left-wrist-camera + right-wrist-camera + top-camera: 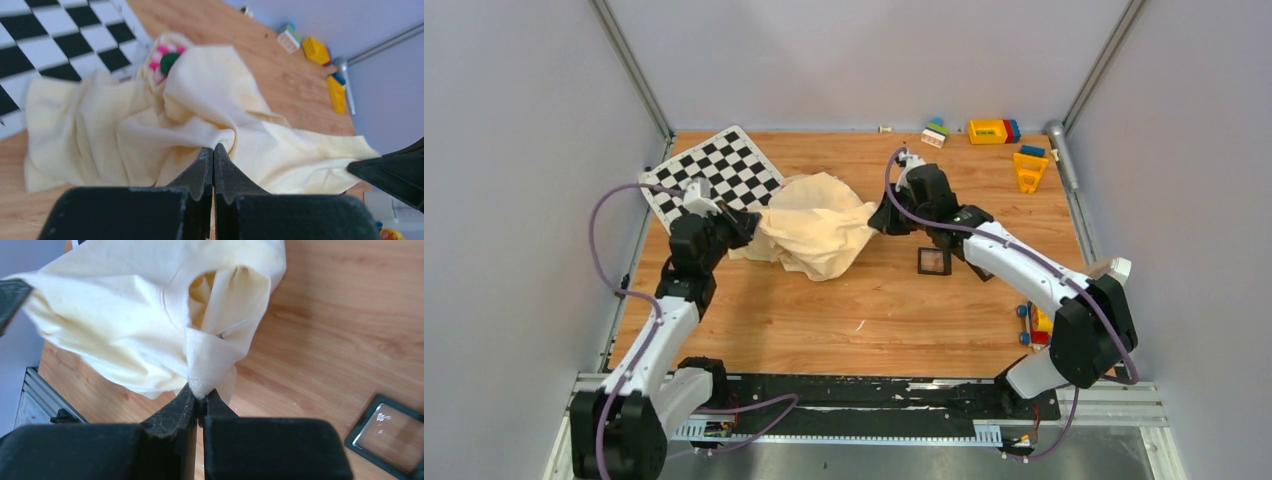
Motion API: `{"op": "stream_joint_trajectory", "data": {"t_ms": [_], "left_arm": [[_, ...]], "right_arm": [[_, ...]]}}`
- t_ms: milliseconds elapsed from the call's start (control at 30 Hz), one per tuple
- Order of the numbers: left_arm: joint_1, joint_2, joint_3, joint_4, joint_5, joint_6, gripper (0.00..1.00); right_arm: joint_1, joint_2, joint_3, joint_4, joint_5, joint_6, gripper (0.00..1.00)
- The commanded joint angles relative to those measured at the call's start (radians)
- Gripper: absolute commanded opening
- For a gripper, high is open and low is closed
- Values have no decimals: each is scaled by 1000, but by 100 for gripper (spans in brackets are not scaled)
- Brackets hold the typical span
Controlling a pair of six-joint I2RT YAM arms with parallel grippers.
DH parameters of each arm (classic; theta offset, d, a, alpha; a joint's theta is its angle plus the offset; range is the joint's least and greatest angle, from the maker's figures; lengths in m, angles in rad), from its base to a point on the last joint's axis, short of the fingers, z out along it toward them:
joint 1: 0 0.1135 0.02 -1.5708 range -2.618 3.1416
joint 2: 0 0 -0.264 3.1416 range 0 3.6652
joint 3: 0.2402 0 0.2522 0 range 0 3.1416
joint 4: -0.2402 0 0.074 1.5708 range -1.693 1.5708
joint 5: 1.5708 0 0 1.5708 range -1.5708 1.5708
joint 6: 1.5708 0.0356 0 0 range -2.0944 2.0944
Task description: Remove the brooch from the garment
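Holding, left fingers [209, 160]: shut tight, with a fold of the garment [819, 225] pinched between the tips at its left edge.
Holding, right fingers [187, 402]: shut tight on a hemmed corner at the garment's right edge, which is raised off the desk [874, 320].
Garment: cream cloth, bunched and creased, slung between the two arms at mid-desk. Its left part lies against the checkerboard [719, 170].
Brooch [167, 57]: seen in the left wrist view only, a small pink, white and green spot on an upper fold toward the checkerboard side. It is apart from both sets of fingers and blurred. It cannot be made out in the top view or the right wrist view.
Step in hand: judged to be arranging the cloth to expose the pin. The brooch is on the garment and neither arm grips it.
Next move calls for: one arm to hold the cloth taut close to the brooch, the other to let go, open and come in for a fine pinch on the pin itself.
Risk: slack folds may roll the brooch under, and a coarse pinch may take cloth with it.
Surroundings: toy blocks [989, 131] sit at the far edge, well apart. A black square frame [934, 261] lies just beside the right arm.
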Motion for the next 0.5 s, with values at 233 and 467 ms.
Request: {"op": "stream_joint_trajectory", "data": {"t_ms": [233,467], "left_arm": [[-7,-149,693,-744,-146,165,0],[-6,-54,1102,-912,-122,249,0]], "right_arm": [[-44,-197,396,-135,124,-171,0],[-44,-234,633,-138,49,-210,0]]}}
